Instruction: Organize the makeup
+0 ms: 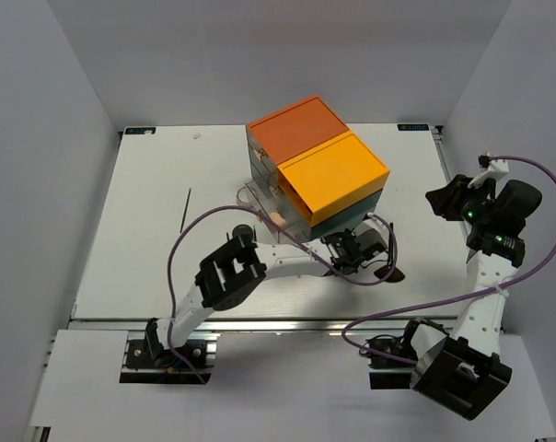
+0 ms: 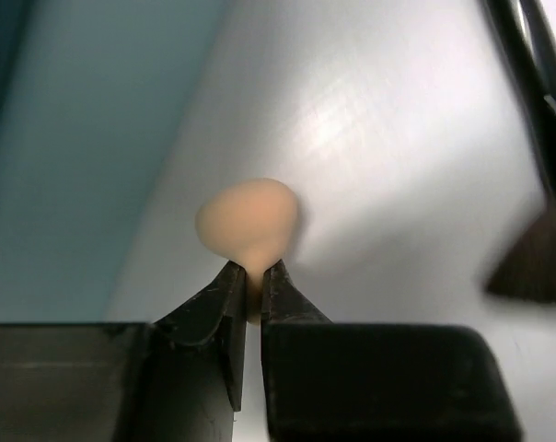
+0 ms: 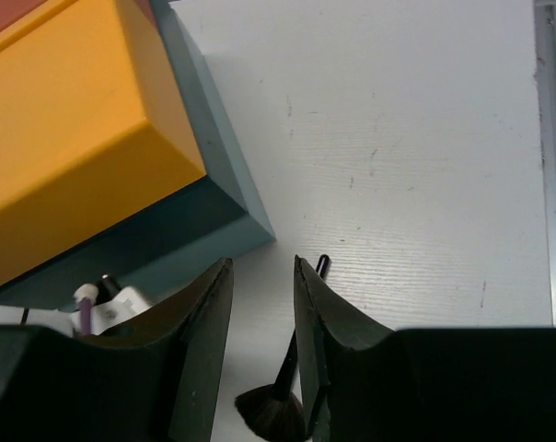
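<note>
left gripper (image 2: 253,270) pinching beige sponge (image 2: 249,216) by its tip, blurred black brush (image 2: 534,264) apparently nearby

Left gripper (image 1: 363,249) beside drawer box (image 1: 333,175); brush (image 1: 392,273) apparently nearby.

White table (image 1: 149,239) carries the orange, yellow and teal drawer box (image 1: 329,170) toward the back centre. Black flared brush (image 1: 391,273) lies flat just off the box's near right corner. Thin black stick (image 1: 186,210) lies well apart on the left.
</note>
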You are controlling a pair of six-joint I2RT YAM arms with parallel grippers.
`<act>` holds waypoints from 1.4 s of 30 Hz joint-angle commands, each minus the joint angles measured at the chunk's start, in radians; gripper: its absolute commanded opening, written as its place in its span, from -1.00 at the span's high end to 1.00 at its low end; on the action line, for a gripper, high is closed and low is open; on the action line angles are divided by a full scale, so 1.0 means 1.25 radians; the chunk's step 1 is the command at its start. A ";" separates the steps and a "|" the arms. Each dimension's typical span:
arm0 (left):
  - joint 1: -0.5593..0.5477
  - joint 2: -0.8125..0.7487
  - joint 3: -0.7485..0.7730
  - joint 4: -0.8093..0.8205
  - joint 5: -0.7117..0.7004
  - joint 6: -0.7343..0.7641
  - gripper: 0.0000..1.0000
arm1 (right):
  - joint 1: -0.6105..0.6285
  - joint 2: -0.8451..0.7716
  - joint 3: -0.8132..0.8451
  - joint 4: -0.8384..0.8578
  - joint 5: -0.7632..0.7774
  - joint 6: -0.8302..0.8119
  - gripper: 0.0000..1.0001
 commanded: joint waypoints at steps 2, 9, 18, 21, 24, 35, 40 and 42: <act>-0.029 -0.267 -0.098 0.055 0.103 -0.027 0.76 | -0.003 -0.006 0.021 -0.007 -0.169 -0.097 0.26; -0.029 -0.476 -0.133 -0.008 0.149 -0.090 0.81 | -0.004 -0.009 0.028 0.026 -0.399 -0.108 0.92; 0.002 -0.697 -0.215 -0.019 0.023 -0.186 0.84 | 0.007 -0.024 0.038 -0.029 -0.491 -0.226 0.93; 0.088 -0.746 -0.286 -0.067 0.013 -0.250 0.86 | 0.054 -0.043 0.045 -0.112 -0.452 -0.316 0.80; 0.179 -0.810 -0.378 -0.047 0.061 -0.293 0.84 | 0.099 -0.071 0.022 -0.118 -0.411 -0.356 0.63; 0.246 -0.751 -0.393 -0.010 0.109 -0.309 0.20 | 0.137 -0.073 0.004 -0.094 -0.374 -0.330 0.45; 0.248 -0.758 -0.379 -0.033 0.085 -0.325 -0.23 | 0.138 -0.063 0.004 -0.088 -0.374 -0.327 0.43; 0.249 -0.779 -0.382 -0.034 0.070 -0.329 -0.32 | 0.138 -0.059 0.000 -0.081 -0.373 -0.319 0.43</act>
